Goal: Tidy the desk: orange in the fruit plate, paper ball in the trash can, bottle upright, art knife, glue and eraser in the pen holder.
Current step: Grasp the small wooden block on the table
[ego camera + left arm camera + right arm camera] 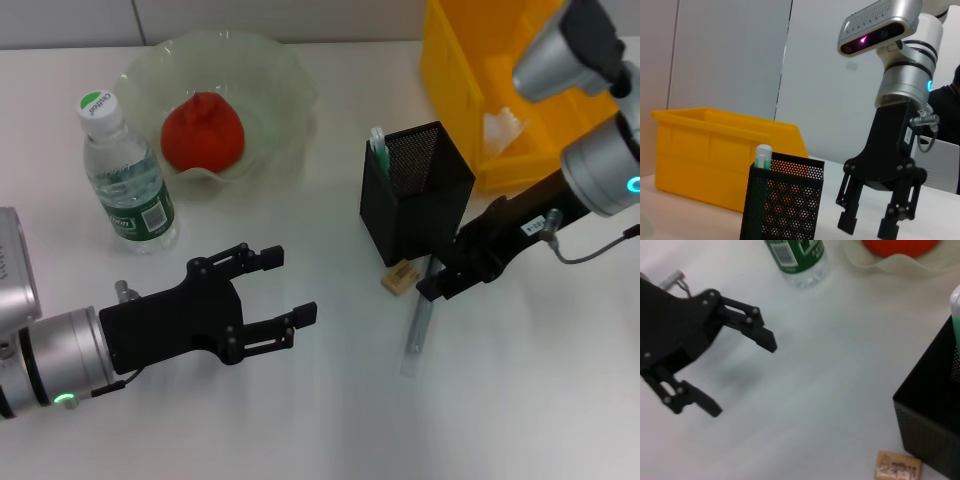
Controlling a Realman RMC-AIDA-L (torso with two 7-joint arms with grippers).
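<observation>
Right gripper (437, 285) low over the desk (330, 420), its fingers spread, at the glue (418, 318); left gripper (290, 288) hovers open, empty.

The right gripper sits just beside the pen holder (415, 195), with the glue lying flat on the desk under it and the eraser (398, 277) next to the holder's base. The art knife (378, 141) stands inside the holder. The orange (203, 132) rests in the fruit plate (270, 70), the bottle (127, 178) stands upright beside it, and the paper ball (503, 125) lies in the trash can (455, 60).
</observation>
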